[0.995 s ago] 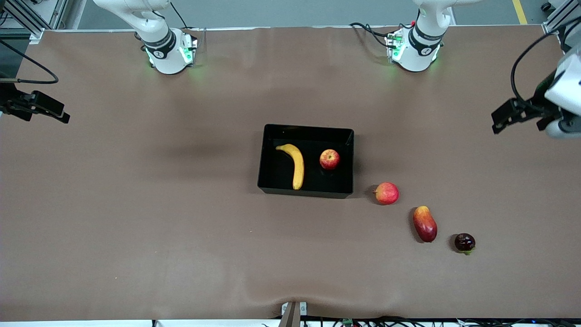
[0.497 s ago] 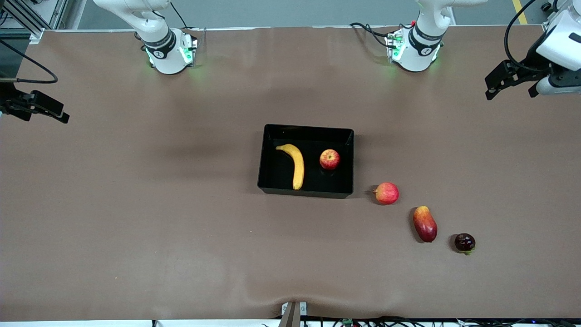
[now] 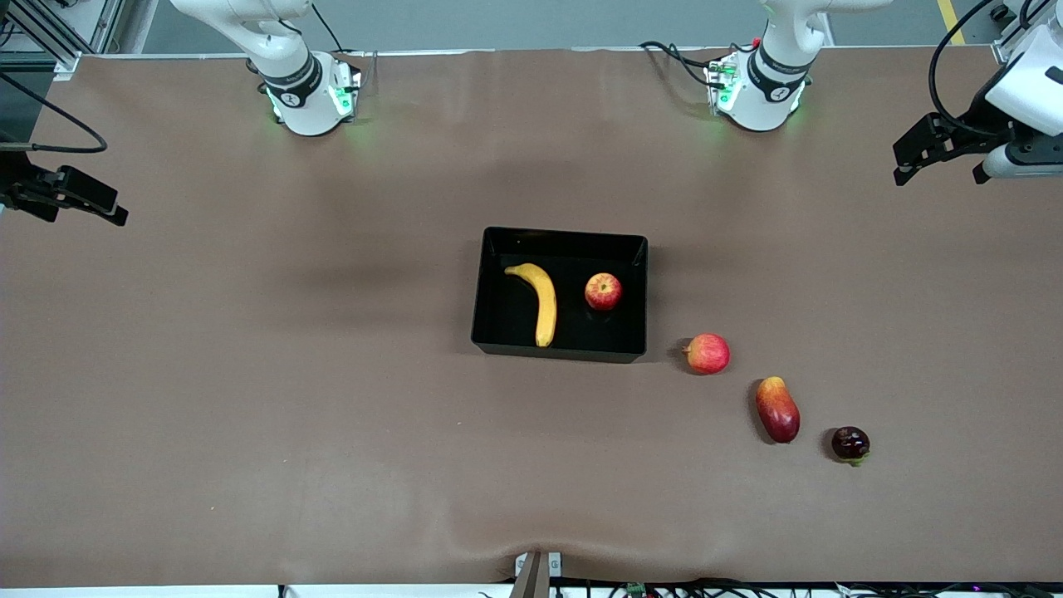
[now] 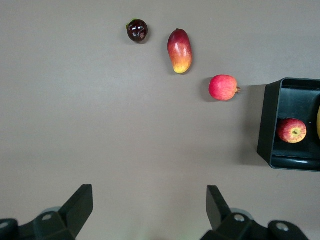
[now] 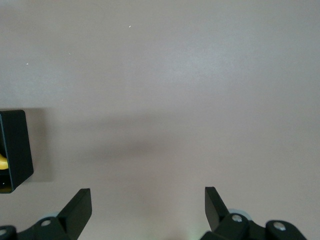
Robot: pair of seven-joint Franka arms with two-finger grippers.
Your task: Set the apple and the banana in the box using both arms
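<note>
The black box (image 3: 565, 235) stands mid-table. The yellow banana (image 3: 541, 301) and the red apple (image 3: 603, 291) lie side by side in it, the apple toward the left arm's end. My left gripper (image 3: 938, 166) is open and empty, up over the table at the left arm's end. Its wrist view shows its open jaws (image 4: 149, 192) over bare table, with the box (image 4: 267, 125) and the apple (image 4: 292, 131) off to one side. My right gripper (image 3: 83, 208) is open and empty over the right arm's end. Its wrist view (image 5: 147, 192) shows a corner of the box (image 5: 15, 145).
Three other fruits lie in a row from the box toward the left arm's end, each nearer to the front camera than the last: a pinkish-red round fruit (image 3: 707, 353), a red-yellow mango (image 3: 777, 409), and a small dark fruit (image 3: 850, 443).
My left gripper has moved toward the robots' bases, away from the fruits, then settled. The right arm, the box and the fruits have not moved.
</note>
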